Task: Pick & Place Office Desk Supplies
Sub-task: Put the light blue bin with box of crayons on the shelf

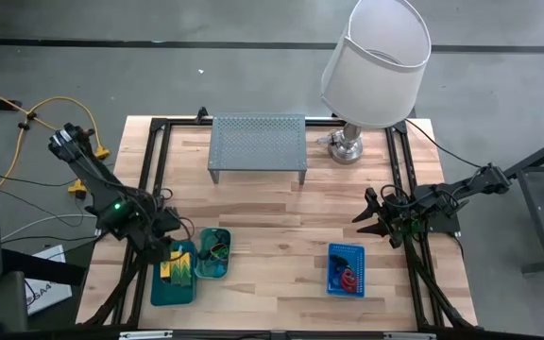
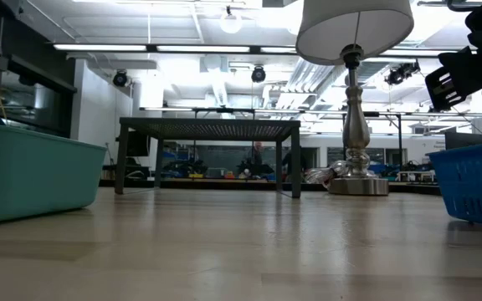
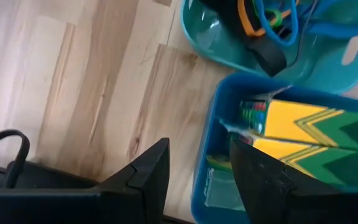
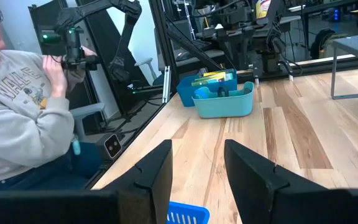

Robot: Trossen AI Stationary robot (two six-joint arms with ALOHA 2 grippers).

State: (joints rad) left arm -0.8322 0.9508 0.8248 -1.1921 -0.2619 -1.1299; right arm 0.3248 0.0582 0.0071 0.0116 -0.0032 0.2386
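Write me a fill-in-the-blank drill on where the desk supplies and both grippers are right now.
1. The crayon boxes lie in the teal tray nearest the ____ gripper.
2. The red band loop lies in the ____ mesh basket.
3. The right gripper hovers open, holding ____.
4. The lamp stands beside the grey ____ shelf.

Missing: left; blue; nothing; perforated

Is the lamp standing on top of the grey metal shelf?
No. From above, the lamp stands on the table beside the shelf, not on it.
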